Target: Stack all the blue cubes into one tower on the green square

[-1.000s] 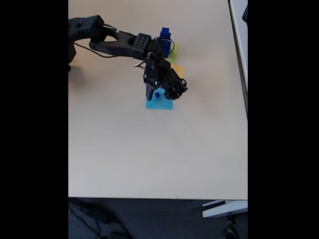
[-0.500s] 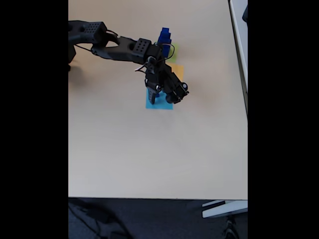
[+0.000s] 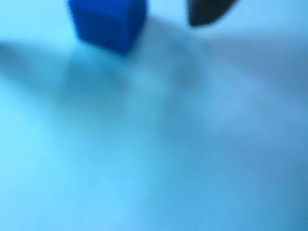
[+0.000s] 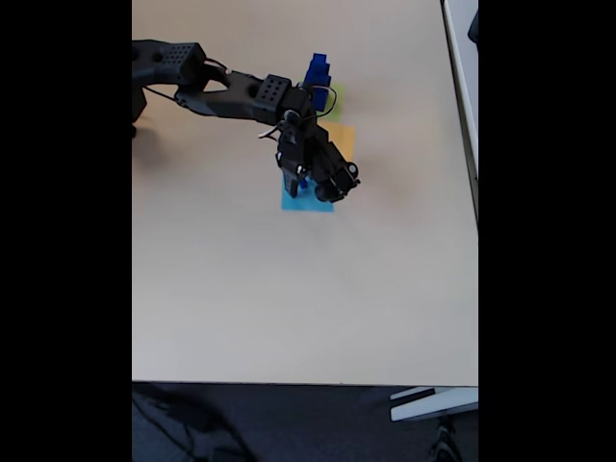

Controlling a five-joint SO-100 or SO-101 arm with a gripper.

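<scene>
Claw [image 4: 300, 181] low over light-blue square [image 4: 313, 201], jaws either side of small blue cube [image 3: 107, 21]; parted; whether closing yet, cannot tell. Step: picking up cube. Next: pinch, lift, carry to tower [image 4: 318, 75] on green square [image 4: 333, 100]. Orange square [image 4: 344, 137] lies between; arm's cable near tower.

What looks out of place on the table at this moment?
One small blue cube sits on the light-blue square, apart from the tower by the green square. The hand is low over it. Nothing looks spilled or damaged.
</scene>
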